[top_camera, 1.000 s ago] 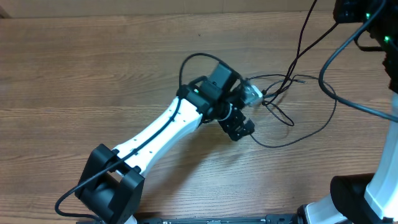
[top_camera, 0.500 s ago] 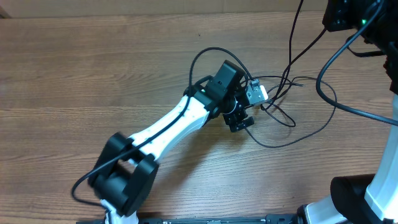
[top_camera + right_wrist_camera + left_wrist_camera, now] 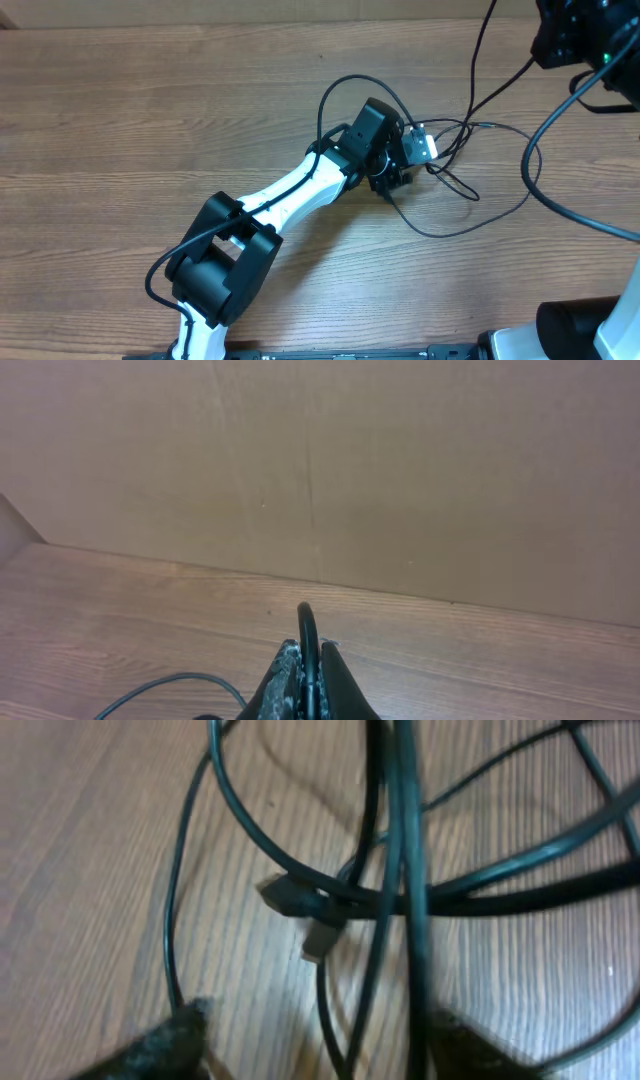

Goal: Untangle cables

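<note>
Table [image 3: 120,120] of wood grain fills the overhead view. The left arm [image 3: 290,195], white with black joints, runs from its base at 7 o'clock up toward the centre. The right arm [image 3: 585,35] sits in the corner at 2 o'clock. The cables [image 3: 437,234] lie in loose crossing loops on the table just right of centre, with strands rising toward 1 o'clock. The left gripper [image 3: 398,172] hangs over the 9 o'clock edge of the tangle; in the left wrist view its fingers [image 3: 175,1040] stand apart, released, with several strands crossing the gap. The right gripper [image 3: 308,670] is clenched on one thin cable loop. Two small plug ends [image 3: 290,898] rest on the wood between the strands.
</note>
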You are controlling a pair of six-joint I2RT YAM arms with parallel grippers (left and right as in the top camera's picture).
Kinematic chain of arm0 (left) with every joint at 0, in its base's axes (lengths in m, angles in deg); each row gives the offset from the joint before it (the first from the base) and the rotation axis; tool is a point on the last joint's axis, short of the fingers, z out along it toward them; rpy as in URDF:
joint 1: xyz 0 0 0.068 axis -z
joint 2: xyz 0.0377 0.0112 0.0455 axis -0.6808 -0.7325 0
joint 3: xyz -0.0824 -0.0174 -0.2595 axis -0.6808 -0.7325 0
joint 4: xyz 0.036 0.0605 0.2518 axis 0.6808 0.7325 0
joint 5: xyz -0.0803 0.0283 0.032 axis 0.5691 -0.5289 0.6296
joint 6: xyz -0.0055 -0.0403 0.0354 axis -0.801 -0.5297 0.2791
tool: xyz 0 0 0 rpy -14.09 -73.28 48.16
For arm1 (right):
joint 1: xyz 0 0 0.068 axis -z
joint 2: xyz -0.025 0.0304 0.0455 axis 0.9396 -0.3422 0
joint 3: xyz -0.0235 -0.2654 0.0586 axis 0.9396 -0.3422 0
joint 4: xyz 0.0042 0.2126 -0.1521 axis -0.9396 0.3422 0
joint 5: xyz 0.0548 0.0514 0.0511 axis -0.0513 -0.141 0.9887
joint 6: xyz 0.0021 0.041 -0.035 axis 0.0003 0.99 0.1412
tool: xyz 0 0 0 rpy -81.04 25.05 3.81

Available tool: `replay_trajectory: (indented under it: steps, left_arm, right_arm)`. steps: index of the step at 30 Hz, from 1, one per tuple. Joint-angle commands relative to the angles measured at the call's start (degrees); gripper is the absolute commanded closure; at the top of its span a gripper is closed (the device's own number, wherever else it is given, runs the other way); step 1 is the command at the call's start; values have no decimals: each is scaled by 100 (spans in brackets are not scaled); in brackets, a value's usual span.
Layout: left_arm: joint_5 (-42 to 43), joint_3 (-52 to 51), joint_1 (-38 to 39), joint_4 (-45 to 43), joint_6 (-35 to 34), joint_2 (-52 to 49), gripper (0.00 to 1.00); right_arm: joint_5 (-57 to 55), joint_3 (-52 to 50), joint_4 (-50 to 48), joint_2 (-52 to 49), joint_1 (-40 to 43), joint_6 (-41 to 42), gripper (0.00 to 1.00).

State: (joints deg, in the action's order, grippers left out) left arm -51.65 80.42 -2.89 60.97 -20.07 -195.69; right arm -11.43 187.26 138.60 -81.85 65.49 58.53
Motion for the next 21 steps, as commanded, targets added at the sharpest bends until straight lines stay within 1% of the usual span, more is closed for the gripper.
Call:
replay_trajectory:
  steps: [1,2,3,8,11,12,13,15,17,21]
  left_arm:
    - [9,13,-48,-131,-118,-33,81]
    - [11,13,-52,-157,-195,-33,91]
    - [11,13,-50,-179,-264,-33,96]
    - [-17,13,-57,-151,-402,-33,96]
    - [-400,13,-74,-61,-463,-26,96]
    - [-767,13,-79,-42,-702,-20,96]
    - [-1436,20,-92,7,-1080,-7,96]
    - [-2295,22,-125,105,-1405,55,96]
    - [-3126,22,-177,251,-1609,212,96]
    - [-4240,22,-332,516,-1908,765,96]
  right_arm:
    - [33,136,7,92,7,20,96]
    - [35,136,24,92,7,20,96]
    - [33,136,33,92,4,20,96]
    - [28,136,107,92,7,17,96]
    - [-223,136,146,92,7,17,96]
    - [-437,136,186,92,7,20,96]
    - [-844,133,280,92,7,20,96]
    - [-1279,129,404,92,7,22,96]
    - [-1777,107,514,90,7,26,96]
    - [-2481,107,544,79,7,267,96]
